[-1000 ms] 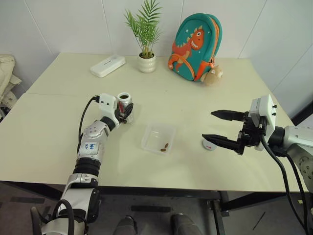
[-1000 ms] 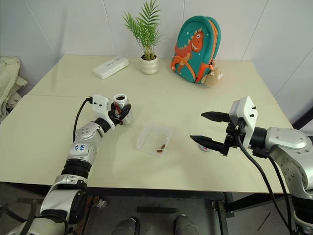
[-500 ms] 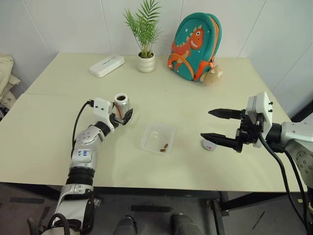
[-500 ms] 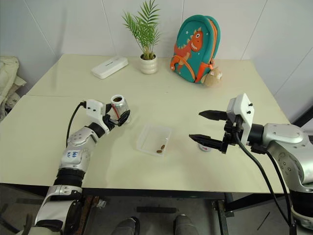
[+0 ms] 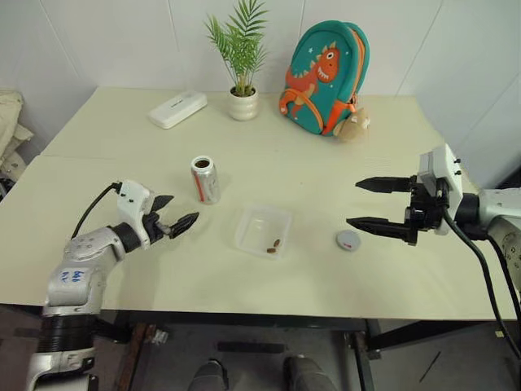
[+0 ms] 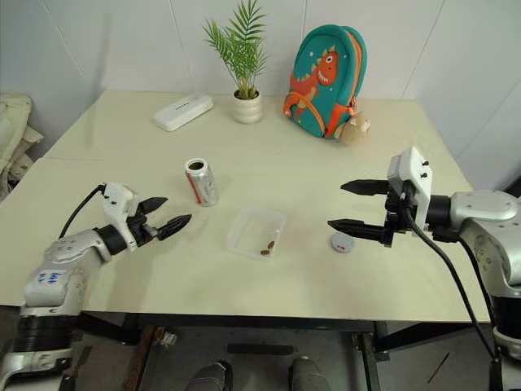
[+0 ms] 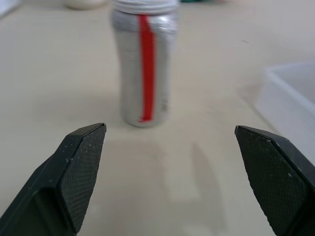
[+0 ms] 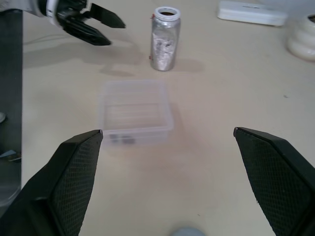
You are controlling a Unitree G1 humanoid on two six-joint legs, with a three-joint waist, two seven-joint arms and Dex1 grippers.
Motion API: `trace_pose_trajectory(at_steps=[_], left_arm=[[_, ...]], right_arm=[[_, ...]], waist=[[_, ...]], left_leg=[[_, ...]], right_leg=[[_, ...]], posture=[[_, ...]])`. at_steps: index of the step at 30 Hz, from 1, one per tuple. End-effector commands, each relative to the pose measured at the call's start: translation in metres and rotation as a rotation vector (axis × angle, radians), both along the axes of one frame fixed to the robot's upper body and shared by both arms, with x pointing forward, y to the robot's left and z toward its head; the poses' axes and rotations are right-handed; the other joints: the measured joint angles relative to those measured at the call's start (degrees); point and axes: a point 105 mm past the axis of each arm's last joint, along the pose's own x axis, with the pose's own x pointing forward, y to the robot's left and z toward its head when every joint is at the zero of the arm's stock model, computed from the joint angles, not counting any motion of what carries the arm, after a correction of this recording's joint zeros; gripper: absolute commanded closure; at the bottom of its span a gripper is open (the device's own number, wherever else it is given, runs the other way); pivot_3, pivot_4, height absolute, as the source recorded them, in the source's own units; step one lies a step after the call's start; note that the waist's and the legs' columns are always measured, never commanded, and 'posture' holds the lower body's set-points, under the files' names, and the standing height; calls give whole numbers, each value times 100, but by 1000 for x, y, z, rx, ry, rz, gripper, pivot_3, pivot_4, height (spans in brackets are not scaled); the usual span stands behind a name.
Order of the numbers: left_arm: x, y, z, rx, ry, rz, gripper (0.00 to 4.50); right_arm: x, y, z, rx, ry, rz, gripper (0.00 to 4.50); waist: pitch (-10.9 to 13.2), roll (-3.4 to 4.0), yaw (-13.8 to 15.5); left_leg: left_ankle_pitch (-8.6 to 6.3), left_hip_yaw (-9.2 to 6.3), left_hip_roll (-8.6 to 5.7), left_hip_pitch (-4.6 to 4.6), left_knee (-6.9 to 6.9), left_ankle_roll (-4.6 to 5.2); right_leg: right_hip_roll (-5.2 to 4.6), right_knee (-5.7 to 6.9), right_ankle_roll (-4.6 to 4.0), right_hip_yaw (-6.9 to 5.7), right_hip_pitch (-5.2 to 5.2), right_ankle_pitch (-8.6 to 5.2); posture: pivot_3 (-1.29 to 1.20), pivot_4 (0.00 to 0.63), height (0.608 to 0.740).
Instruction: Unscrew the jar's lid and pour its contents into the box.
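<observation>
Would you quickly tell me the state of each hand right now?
Left hand: open, holding nothing.
Right hand: open, holding nothing.

Plain white-walled room: bare table [image 5: 98, 244], potted plant [image 5: 242, 61], child's backpack [image 5: 324, 67].

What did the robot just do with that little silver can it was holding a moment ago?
The left gripper let go of the small silvery jar with the red stripe, opened, and drew back toward the table's near left side. The jar stands upright and open on the table. The right gripper stays open; the clear plastic box with its brown pieces and the grey lid have not moved.
</observation>
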Motion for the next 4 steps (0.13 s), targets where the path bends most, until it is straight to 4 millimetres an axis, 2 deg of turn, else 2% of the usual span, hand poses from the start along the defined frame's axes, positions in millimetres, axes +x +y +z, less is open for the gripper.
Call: trace_pose_trajectory(at_steps=[1,4], left_arm=[[-12,28,45,-63,-171,-81,34],[-15,35,51,-64,-191,-124,34]], right_arm=[[-4,-2,12,-1,-58,37,0],[-7,-1,12,11,-60,60,0]], waist=[[0,0,-19],[0,1,-36]], left_leg=[[0,1,1,2,-6,0],[0,3,2,2,-17,0]], right_leg=[[-1,1,-5,-1,-3,-3],[-2,0,-10,-5,-6,-6]], posture=[[0,150,740],[0,150,740]])
